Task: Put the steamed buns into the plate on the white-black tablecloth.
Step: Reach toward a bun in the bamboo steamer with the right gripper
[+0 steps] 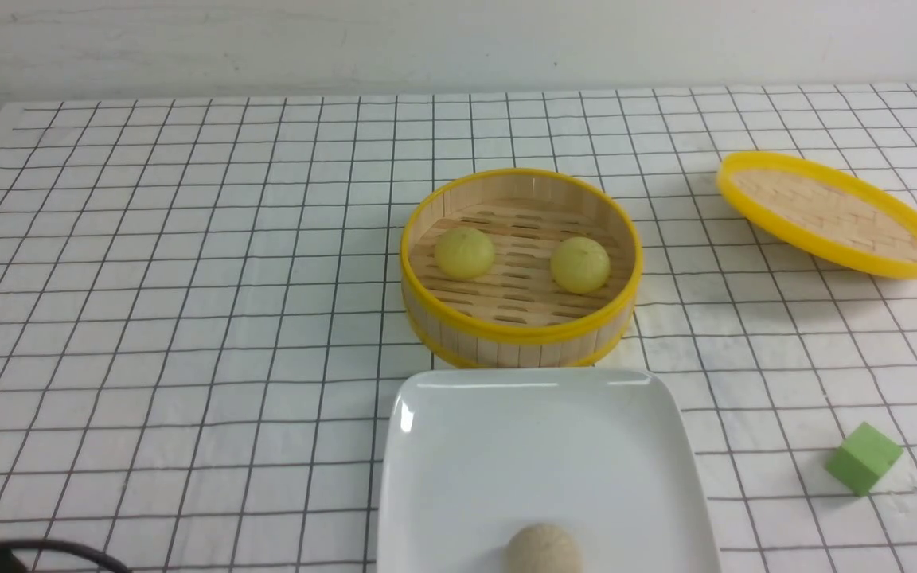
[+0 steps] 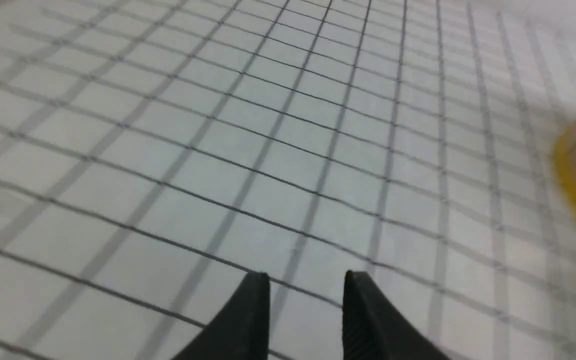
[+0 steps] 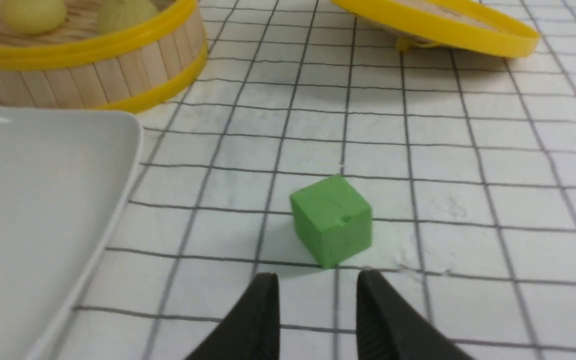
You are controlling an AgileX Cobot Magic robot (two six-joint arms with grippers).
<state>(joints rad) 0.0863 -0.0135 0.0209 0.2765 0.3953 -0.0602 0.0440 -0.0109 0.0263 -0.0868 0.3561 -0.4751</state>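
Both steamed buns (image 1: pixel 465 253) sit in the steamer (image 1: pixel 518 338) behind the plate (image 1: pixel 458 477); the left end effector (image 2: pixel 307 285) and right end effector (image 3: pixel 318 285) hang spread, empty. A round bun could slip from the pinch, or a reach could clip the steamer's wall. The front view shows a bit of the left arm and none of the right.

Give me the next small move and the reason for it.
Probably swing the left gripper toward the bamboo steamer and over the left steamed bun. That bun and the right steamed bun both sit in the uncovered steamer. The white plate holds only a beige bun, and the left gripper hangs open and empty over bare tablecloth.
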